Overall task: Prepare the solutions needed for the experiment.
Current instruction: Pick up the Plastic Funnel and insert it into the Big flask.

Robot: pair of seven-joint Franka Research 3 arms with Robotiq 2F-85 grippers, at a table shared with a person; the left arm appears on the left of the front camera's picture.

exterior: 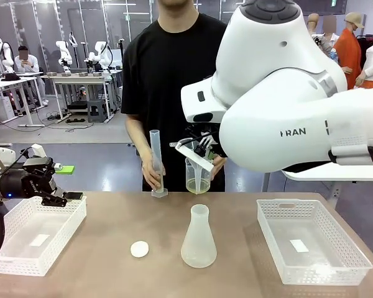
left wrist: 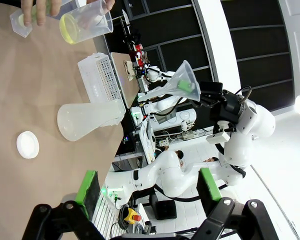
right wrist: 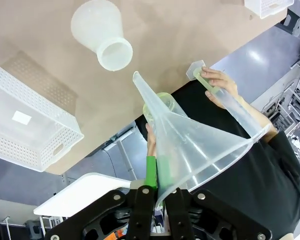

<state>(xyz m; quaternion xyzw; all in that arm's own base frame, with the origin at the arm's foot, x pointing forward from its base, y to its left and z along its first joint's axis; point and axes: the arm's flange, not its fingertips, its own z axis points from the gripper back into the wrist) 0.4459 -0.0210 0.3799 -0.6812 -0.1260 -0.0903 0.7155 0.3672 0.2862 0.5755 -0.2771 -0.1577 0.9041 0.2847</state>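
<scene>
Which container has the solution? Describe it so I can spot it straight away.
Start at the person across the table, who holds two clear vessels. The beaker is the wide one, behind the right claw's funnel. Like the tall thin cylinder beside it, it has pale yellow liquid at the bottom.

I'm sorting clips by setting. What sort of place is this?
Probably a robotics lab staged for wet-lab work: a conical flask, a beaker of pale yellow liquid and a measuring cylinder at a shared table, a funnel in the right gripper, rows of workbenches behind.
</scene>
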